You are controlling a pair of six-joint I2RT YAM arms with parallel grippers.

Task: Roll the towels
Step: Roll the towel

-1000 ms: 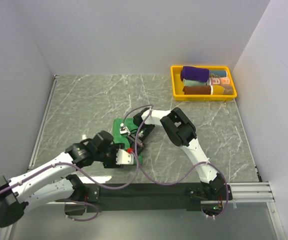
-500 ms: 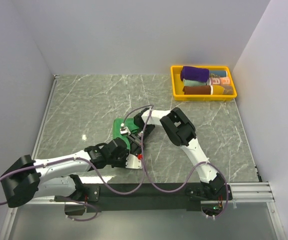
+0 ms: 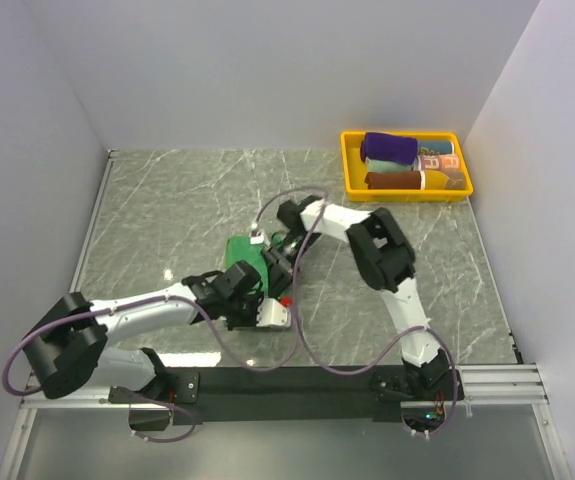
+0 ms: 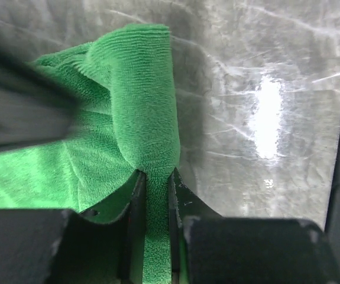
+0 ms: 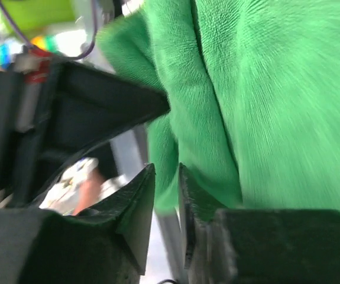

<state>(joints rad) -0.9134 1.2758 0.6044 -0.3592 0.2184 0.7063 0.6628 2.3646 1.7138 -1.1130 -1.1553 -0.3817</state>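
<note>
**A:** Where does everything sit?

**B:** On the grey marbled table [image 3: 167,200], the yellow plastic tray [image 3: 407,194] is at the far right corner, with a dark purple towel [image 3: 389,148] rolled inside it. The bright green terry towel [image 3: 239,252] lies bunched mid-table, well apart from the tray.

**A:** How will the green one handle?

**B:** Soft, light and floppy, I judge. A fold will slump unless it is pinched close to an edge or corner.

**A:** And the grippers?

**B:** The left gripper [image 4: 155,177] pinches a raised ridge of the green cloth. The right gripper [image 5: 167,177] shows a narrow gap right against the towel. I cannot tell whether any cloth sits inside it.
</note>
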